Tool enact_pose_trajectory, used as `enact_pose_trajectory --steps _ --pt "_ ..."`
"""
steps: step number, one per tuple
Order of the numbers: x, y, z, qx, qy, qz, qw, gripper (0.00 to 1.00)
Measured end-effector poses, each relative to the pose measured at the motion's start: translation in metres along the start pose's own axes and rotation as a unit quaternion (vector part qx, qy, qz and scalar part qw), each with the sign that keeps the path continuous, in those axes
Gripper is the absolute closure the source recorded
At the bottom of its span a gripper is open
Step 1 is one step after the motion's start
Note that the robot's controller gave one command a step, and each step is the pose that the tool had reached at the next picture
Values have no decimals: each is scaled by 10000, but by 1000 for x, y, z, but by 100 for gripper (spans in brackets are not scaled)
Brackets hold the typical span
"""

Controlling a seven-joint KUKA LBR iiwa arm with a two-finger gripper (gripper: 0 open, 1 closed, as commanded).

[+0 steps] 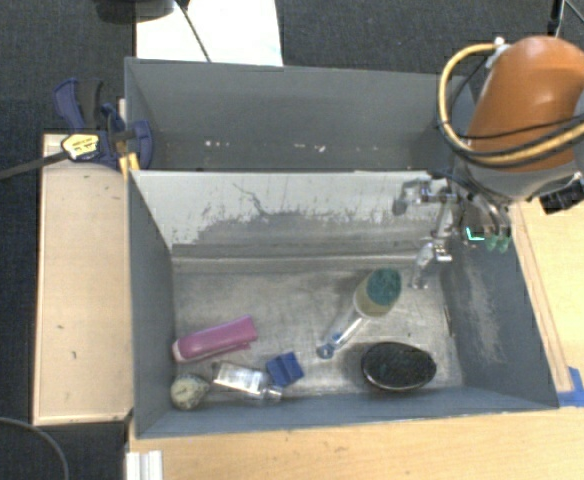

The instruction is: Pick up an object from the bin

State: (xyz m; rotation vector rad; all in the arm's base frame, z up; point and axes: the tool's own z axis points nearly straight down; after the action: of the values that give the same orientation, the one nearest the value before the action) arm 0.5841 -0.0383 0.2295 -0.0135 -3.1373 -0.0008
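Observation:
My gripper (421, 227) hangs high at the bin's right side, near the back wall. Its two metal fingers stand apart, open, with nothing between them. Just below and left of the lower fingertip lies a small brush (378, 293) with a round teal head, a tan rim and a clear handle ending in a blue tip. Toward the front from the brush, a flat, black, oval thing (399, 366) rests by the front wall.
A magenta cylinder (215, 338) lies at the front left. Near it are a clear bottle with a clear cap, a blue block and a dull greenish ball (187, 393) in the front left corner. The bin floor's middle and back show bare scuffed metal.

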Motion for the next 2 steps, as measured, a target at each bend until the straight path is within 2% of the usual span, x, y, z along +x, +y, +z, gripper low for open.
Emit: enact_pose_trajectory --steps 1,2 --pt "1 -21 133 -1 -10 -2277 9737 0" --pt "0 -20 131 3 -25 -2274 9738 100"
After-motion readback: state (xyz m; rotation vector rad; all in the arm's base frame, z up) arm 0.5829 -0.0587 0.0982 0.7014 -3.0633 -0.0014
